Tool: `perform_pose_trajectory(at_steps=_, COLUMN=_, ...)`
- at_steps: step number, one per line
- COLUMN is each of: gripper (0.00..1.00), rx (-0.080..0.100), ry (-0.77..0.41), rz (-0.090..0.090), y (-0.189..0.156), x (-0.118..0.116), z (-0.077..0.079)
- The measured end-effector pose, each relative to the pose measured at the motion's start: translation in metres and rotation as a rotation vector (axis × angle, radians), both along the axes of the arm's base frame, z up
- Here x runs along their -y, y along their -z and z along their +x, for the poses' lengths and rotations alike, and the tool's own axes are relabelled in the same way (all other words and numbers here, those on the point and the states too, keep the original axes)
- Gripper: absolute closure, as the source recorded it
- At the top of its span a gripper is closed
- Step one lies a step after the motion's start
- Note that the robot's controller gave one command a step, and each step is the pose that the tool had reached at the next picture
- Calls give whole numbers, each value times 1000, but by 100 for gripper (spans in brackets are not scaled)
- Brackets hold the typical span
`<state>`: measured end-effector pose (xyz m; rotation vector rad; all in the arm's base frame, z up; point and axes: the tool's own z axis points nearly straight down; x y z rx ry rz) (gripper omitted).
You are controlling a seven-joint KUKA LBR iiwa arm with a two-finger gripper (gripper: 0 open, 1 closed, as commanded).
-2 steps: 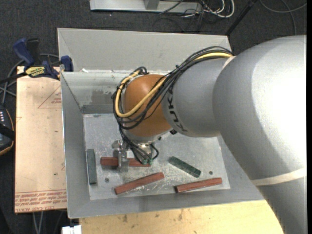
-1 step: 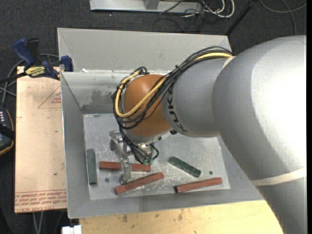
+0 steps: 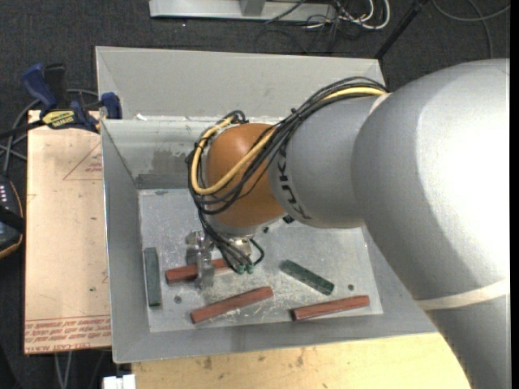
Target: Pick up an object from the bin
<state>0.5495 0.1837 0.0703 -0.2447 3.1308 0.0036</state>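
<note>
Camera view looks down into the grey metal bin point(image 3: 122, 217), with the arm point(image 3: 422, 185) coming in from the right; its orange cover point(image 3: 235, 181) is looped by black and yellow cables point(image 3: 212, 186); below the cover the gripper point(image 3: 203, 275) is down at the bin floor, in the left half and toward the front; it stands at a short red-brown stick point(image 3: 180, 275), which lies nearly level, its left end poking out to the left of the gripper and a little of its right end showing on the other side; whether the tool is spread, pressed together or pinching the stick I cannot tell, because its tip and the stick overlap from this angle; well to the left, close to the left wall, a grey-green bar point(image 3: 152, 275) lies lengthwise front to back, apart from the short stick; just in front of the gripper a long red-brown stick point(image 3: 232, 305) lies slightly tilted, its right end higher in the picture; farther right along the front a third red-brown stick point(image 3: 331, 307) lies almost level; between the gripper and that one, a dark green bar point(image 3: 306, 276) lies at a slant, touching none of the others; the floor around them is scuffed and scratched
</note>
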Motion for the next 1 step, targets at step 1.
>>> perform_pose_trajectory(at_steps=1, gripper=100, rx=10, ry=8, rz=0, y=-167, x=23, z=16)
